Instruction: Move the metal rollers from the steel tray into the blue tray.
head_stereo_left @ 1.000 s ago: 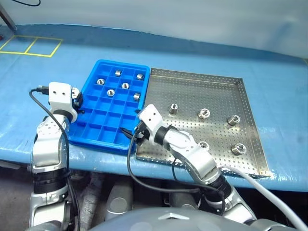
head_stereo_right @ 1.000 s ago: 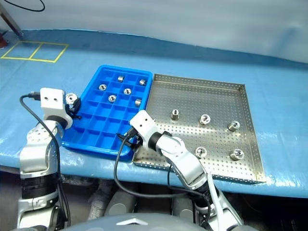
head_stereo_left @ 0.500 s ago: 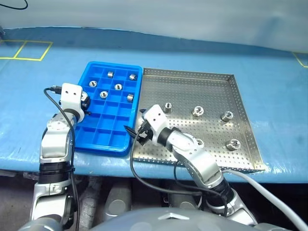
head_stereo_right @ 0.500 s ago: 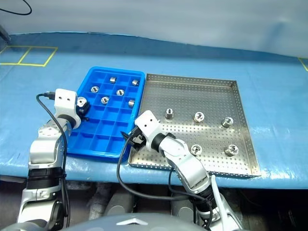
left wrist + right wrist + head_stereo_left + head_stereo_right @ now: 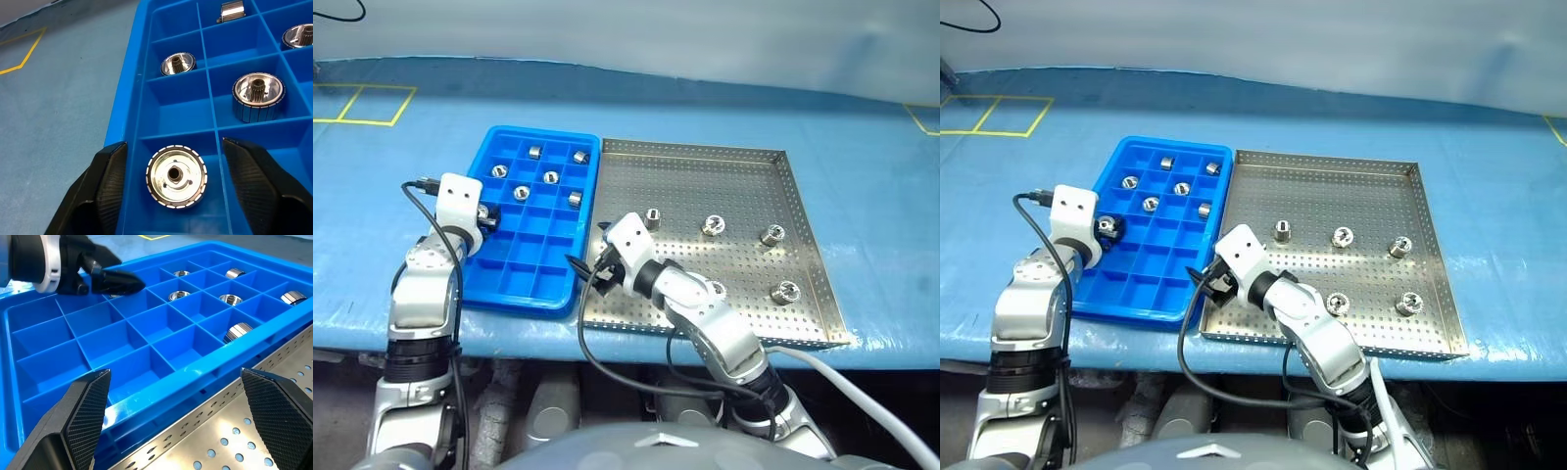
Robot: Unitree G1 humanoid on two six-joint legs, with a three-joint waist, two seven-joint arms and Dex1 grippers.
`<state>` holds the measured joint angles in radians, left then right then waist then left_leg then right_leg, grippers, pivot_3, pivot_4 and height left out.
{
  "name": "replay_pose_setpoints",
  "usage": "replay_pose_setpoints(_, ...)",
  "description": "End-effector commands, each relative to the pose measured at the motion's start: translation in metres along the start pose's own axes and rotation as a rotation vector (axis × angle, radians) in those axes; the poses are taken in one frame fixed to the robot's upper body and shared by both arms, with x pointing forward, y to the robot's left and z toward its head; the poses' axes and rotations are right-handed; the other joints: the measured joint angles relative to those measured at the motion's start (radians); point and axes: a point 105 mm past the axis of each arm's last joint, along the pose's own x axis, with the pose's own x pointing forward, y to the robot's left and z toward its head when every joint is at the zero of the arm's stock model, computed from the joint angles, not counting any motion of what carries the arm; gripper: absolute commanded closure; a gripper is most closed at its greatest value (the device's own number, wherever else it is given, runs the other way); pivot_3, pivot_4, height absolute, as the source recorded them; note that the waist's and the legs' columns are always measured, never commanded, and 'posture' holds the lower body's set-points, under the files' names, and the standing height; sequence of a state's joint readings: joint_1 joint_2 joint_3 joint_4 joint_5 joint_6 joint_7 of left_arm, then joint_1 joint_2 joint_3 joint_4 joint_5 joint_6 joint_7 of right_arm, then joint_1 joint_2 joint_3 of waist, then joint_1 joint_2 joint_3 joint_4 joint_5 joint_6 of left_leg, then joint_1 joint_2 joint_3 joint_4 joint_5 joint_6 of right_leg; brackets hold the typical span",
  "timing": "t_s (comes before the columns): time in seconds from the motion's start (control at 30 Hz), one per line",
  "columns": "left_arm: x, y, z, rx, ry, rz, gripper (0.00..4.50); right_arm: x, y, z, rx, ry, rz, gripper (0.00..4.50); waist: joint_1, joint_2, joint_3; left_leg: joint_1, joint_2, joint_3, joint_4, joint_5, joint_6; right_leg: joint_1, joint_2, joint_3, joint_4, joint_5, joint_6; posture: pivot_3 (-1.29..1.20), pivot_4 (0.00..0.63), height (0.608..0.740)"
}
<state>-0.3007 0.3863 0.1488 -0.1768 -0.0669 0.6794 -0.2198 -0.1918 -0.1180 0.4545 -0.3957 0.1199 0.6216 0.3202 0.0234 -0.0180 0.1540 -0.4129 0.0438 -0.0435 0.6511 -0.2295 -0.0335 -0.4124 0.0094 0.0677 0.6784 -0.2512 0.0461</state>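
Note:
The blue tray (image 5: 533, 284) lies left of the steel tray (image 5: 734, 181), edge to edge. Several metal rollers (image 5: 712, 224) stand scattered on the steel tray, and several more (image 5: 550, 177) sit in the blue tray's far compartments. My left gripper (image 5: 173, 143) is open over the blue tray's left column. One roller (image 5: 177, 176) lies flat in the compartment between its fingers (image 5: 110, 186), free of both. My right gripper (image 5: 174, 373) is open with nothing in it, low over the seam between the two trays and pointing across the blue tray.
Both trays rest on a blue tabletop sheet (image 5: 862, 176). Yellow tape squares (image 5: 362, 103) mark its far left corner. The table's front edge runs just below the trays. Black cables loop off both wrists.
My left gripper has moved right over the blue tray's left column and opened. The roller it held now lies in a compartment. The right arm stays put. The camera shifted.

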Motion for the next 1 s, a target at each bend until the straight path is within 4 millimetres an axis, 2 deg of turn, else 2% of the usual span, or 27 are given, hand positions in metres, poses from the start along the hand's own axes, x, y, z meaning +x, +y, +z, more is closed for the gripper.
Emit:
replay_pose_setpoints(0.03,0.001,-0.049,0.061,0.004,-0.272,-0.275,1.03,-0.018,-0.006,0.024,-0.024,-0.09,-0.024,0.0,0.004,0.0,0.0,0.0,0.0,0.0,0.0,0.0,0.0,0.0,0.0,0.0,0.0,0.001,0.0,0.06,0.15,0.74)
replay_pose_setpoints(0.07,0.001,-0.061,0.067,0.005,-0.298,-0.344,1.03,-0.023,-0.007,0.025,-0.026,-0.092,-0.027,0.0,0.006,0.0,0.0,0.0,-0.001,0.0,0.0,0.0,0.0,0.0,-0.001,0.0,-0.001,0.001,-0.001,0.04,0.15,0.74)
replay_pose_setpoints(0.13,0.005,-0.098,0.074,0.051,-0.32,-0.54,1.03,-0.042,-0.014,0.018,-0.058,-0.055,-0.053,0.0,0.005,0.0,0.0,0.0,-0.002,0.001,0.0,0.0,0.001,0.001,-0.002,0.001,-0.002,0.002,-0.001,0.0,0.15,0.74)
replay_pose_setpoints(0.23,0.011,-0.137,0.072,0.11,-0.291,-0.737,1.03,-0.068,-0.025,0.006,-0.074,0.009,-0.136,0.0,-0.017,0.001,-0.001,0.0,-0.004,0.002,0.001,-0.001,0.002,0.002,-0.003,0.002,-0.003,0.001,0.001,-0.07,0.15,0.74)
replay_pose_setpoints(0.37,0.018,-0.175,0.061,0.178,-0.22,-0.937,1.03,-0.097,-0.035,-0.007,-0.05,0.075,-0.257,0.0,-0.071,0.001,0.0,0.0,-0.002,0.002,0.0,-0.001,0.002,0.001,0.0,0.003,-0.002,0.0,0.002,-0.16,0.15,0.74)
replay_pose_setpoints(0.43,0.022,-0.187,0.055,0.209,-0.178,-1.0,1.03,-0.107,-0.035,-0.011,-0.033,0.096,-0.303,0.0,-0.095,0.001,0.0,0.0,-0.002,0.001,0.0,-0.001,0.002,0.001,0.001,0.003,-0.002,0.0,0.002,-0.19,0.15,0.74)
replay_pose_setpoints(0.63,0.039,-0.205,0.041,0.302,-0.073,-1.047,1.03,-0.118,-0.032,-0.017,0.009,0.107,-0.381,0.0,-0.165,0.001,0.0,0.001,-0.001,0.003,0.001,-0.001,0.002,0.001,0.001,0.005,-0.001,-0.001,0.002,-0.26,0.15,0.74)
replay_pose_setpoints(0.83,0.053,-0.196,0.034,0.366,-0.006,-0.972,1.03,-0.118,-0.031,-0.017,0.033,0.095,-0.413,0.0,-0.215,0.001,0.0,0.001,-0.001,0.004,0.001,-0.001,0.003,0.0,0.001,0.007,-0.001,0.0,0.003,-0.27,0.15,0.74)
replay_pose_setpoints(1.0,0.058,-0.179,0.032,0.368,0.006,-0.922,1.03,-0.114,-0.031,-0.018,0.037,0.09,-0.405,0.0,-0.227,0.001,0.0,0.001,-0.001,0.004,0.0,-0.001,0.003,0.0,0.001,0.007,-0.001,0.0,0.004,-0.24,0.15,0.74)
